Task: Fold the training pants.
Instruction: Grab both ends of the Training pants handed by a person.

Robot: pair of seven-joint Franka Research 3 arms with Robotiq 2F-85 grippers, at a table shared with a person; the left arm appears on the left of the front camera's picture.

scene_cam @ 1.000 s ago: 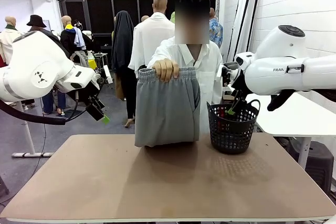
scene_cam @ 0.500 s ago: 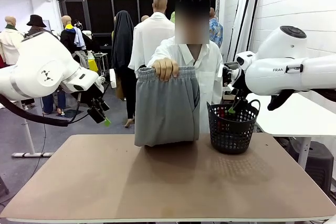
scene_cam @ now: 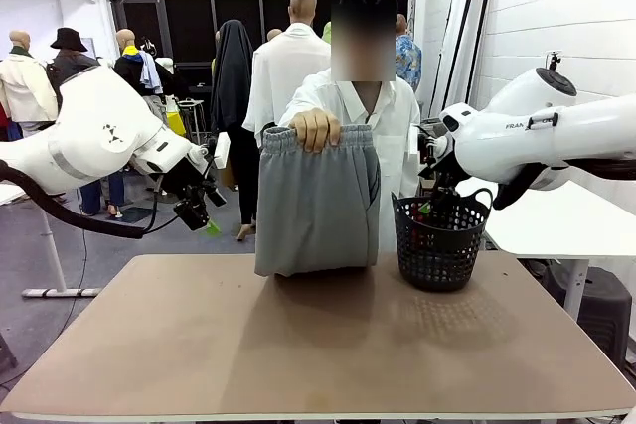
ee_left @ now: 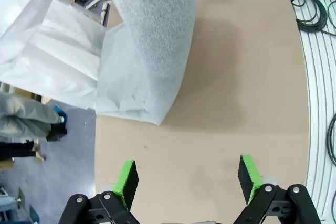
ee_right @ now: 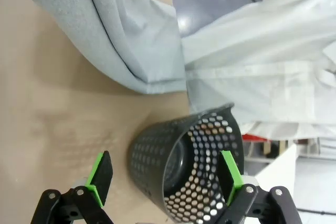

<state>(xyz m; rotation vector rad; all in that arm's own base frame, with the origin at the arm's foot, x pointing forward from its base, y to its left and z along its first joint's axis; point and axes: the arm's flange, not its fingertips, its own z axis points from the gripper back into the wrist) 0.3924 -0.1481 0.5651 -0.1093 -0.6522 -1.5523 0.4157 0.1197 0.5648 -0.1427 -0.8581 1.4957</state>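
Note:
A person's hand (scene_cam: 315, 131) holds the light grey training pants (scene_cam: 316, 208) up by the gathered waistband, and the hems touch the far part of the table (scene_cam: 298, 345). My left gripper (scene_cam: 204, 217) hangs open in the air left of the pants, above the table's far left corner. In the left wrist view the gripper (ee_left: 187, 179) is open over bare tabletop, with the pants (ee_left: 152, 40) ahead and apart from it. My right gripper (scene_cam: 429, 204) is open just over the black basket (scene_cam: 440, 240). The right wrist view shows the gripper (ee_right: 165, 174) open above the basket (ee_right: 184, 166), with the pants (ee_right: 105, 30) beyond.
The black perforated basket stands at the far right of the table, close beside the pants. The person in a white shirt (scene_cam: 397, 116) stands behind the far edge. A white table (scene_cam: 556, 220) stands to the right. Cables (ee_left: 310, 9) lie on the floor.
My left arm has swung to the right, bringing its gripper closer to the pants. My right arm has shifted slightly left over the basket. The pants have stayed still.

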